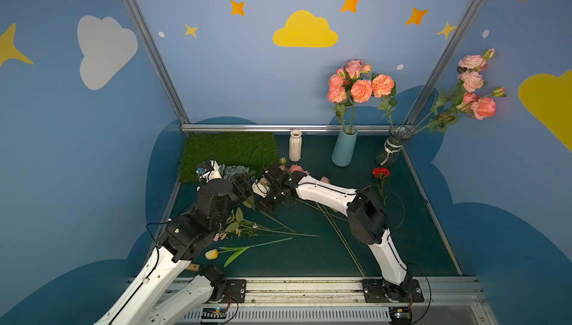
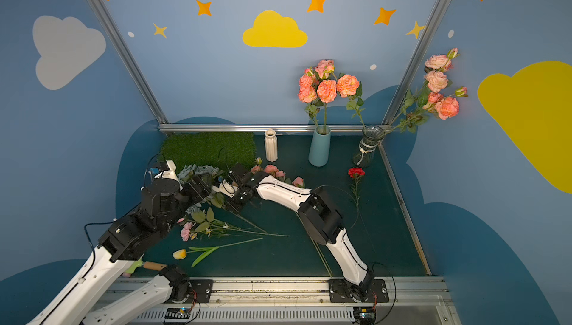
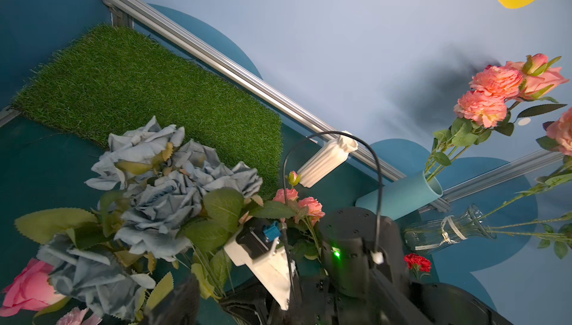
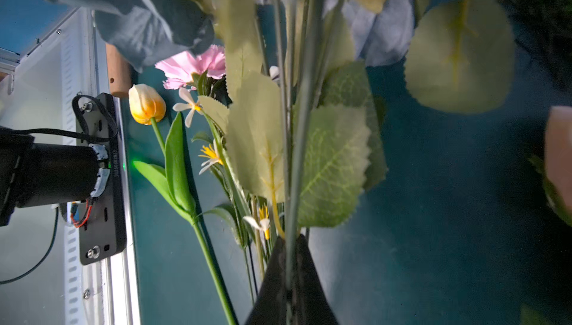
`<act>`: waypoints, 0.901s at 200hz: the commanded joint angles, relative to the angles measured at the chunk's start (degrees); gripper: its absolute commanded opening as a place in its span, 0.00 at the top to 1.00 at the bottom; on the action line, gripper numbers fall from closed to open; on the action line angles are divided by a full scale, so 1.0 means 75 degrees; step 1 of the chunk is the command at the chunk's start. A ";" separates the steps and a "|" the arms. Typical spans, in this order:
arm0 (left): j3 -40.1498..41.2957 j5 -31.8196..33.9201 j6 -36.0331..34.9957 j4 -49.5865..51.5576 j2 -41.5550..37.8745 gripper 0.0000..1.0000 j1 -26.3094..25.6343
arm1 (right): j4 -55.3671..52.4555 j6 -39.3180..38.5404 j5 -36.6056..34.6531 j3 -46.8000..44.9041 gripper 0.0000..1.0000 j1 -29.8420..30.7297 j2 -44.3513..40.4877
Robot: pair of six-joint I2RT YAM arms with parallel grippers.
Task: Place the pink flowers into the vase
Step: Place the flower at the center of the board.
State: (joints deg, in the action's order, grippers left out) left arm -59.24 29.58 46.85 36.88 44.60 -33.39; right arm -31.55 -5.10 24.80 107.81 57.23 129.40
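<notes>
Clearing seems in hand: the right fingers (image 4: 272,277) pinch a thin stem (image 4: 297,168), apparently of the grey-blue roses (image 3: 161,190), the left fingers (image 3: 176,301) gape wide beside them, and the loose pink flowers (image 2: 270,169) lie mid-worktop behind the right arm (image 2: 278,188), next needing a low stem grip toward the blue vase (image 1: 343,150).

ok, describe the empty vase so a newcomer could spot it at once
Find the green turf mat in the far left corner of the table. Just beyond its right edge, near the back rail, stands the white ribbed vase. Unlike the blue vase and the glass vase further right, both holding pink flowers, it is short, fluted and empty.
</notes>
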 commanded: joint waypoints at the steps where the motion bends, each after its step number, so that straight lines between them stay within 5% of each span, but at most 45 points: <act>1: -0.0152 0.0087 -0.0162 0.0052 -0.0015 0.16 0.0028 | -0.0361 -0.0252 0.0320 0.0444 1.00 0.0137 0.0201; 100: -0.0127 0.0175 -0.0247 -0.0084 0.0087 0.15 0.0034 | -0.1457 -0.0876 0.1315 0.0992 0.99 0.0222 0.0732; 115: -0.0128 0.0146 -0.0226 -0.0089 0.0106 0.14 0.0034 | -0.1558 -0.0907 0.1231 0.0925 0.93 0.0197 0.0634; 145: -0.0152 0.0088 -0.0178 -0.0078 0.0151 0.13 0.0033 | -0.1447 -0.0857 0.0877 0.0498 0.65 0.0157 0.0123; 180: -0.0152 0.0040 -0.0094 -0.0078 0.0158 0.13 0.0030 | -0.0902 -0.0591 0.0539 -0.0413 0.56 -0.0041 -0.0996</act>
State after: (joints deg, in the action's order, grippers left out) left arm -59.24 30.00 46.11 36.82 45.82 -33.36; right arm -40.80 -10.85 30.72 108.31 58.00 130.15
